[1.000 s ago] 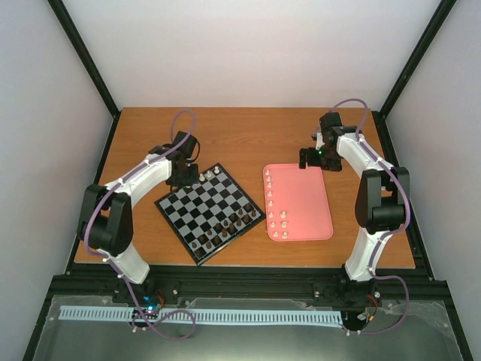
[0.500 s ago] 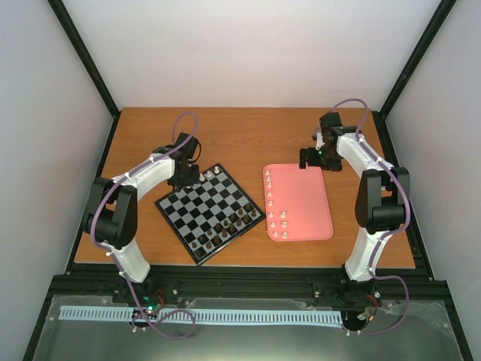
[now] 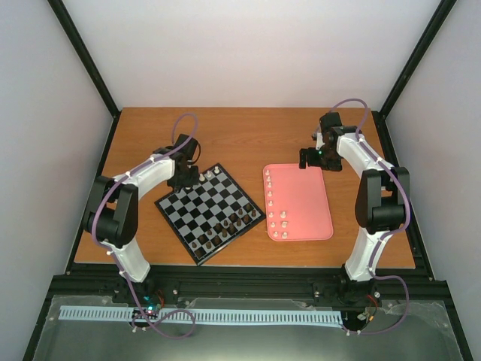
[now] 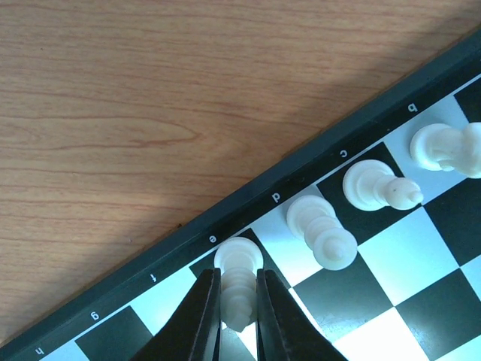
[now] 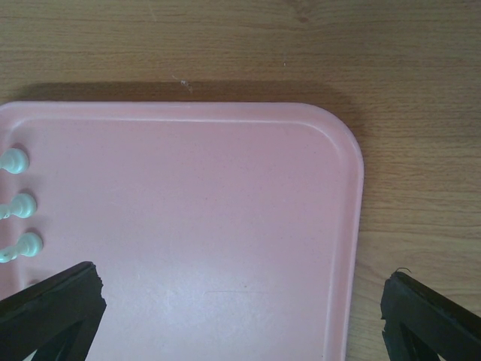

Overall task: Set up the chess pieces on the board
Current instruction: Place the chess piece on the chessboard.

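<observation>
Since a second ago my left elbow has swung a little to the right in the top view. The left gripper (image 3: 183, 177) itself has come down a little and the right arm looks the same. Left jaws are nearly closed, pinching one cream piece (image 4: 239, 262) between the fingertips at the edge square marked e on the board (image 4: 308, 174). That's the board's far-left edge in the top view. Can't tell if the base is touching the square. Three more chess pieces (image 4: 323, 233) stand beside it on d, c and b, same row, apart from each other. Right gripper (image 5: 240, 301) has its jaws spread fully wide with nothing between them, hovering over the far end of the pink tray (image 5: 225, 188). Other chess pieces sit on the tray's left side: a column along the edge and a few more by the near-left corner. Dark brown pieces (image 3: 222, 229) fill the board's near-right rows. Board and tray lie side by side on the wooden table (image 3: 248, 135), not touching.
</observation>
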You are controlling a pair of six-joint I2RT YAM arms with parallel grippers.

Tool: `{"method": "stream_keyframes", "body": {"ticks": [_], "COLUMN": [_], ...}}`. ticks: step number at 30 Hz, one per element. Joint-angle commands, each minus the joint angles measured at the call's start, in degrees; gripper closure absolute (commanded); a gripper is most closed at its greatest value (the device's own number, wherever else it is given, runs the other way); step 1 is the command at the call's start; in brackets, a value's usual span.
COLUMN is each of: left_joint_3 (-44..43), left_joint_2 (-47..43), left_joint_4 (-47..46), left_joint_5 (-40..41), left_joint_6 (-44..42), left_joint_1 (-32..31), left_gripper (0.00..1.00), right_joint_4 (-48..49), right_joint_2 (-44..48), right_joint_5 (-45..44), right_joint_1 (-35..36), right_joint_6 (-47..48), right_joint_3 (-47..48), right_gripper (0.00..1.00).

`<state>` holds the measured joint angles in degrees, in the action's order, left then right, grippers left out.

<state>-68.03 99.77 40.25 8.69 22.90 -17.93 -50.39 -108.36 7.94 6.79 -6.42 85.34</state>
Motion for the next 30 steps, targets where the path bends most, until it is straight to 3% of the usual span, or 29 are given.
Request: {"method": "stream_keyframes", "body": {"ticks": [1,30], "left_joint_3": [0.6,5.6], "left_joint_2": [0.7,-2.7], "left_joint_4": [-1.1,-1.1], "left_joint_5": [0.8,-2.0], "left_joint_6": [-0.3,-0.6], "left_joint_1": [0.8,0.8], "left_gripper": [0.99,0.82], "right_joint_4": [-0.1,0.0], "right_joint_2": [-0.2,0.3], "right_joint_5": [-0.7,-0.4], "right_joint_1": [0.4,0.5], "right_joint_6": [0.7,0.6], "right_joint_3": [-0.1,-0.8], "right_gripper": [0.00,0.00]}}
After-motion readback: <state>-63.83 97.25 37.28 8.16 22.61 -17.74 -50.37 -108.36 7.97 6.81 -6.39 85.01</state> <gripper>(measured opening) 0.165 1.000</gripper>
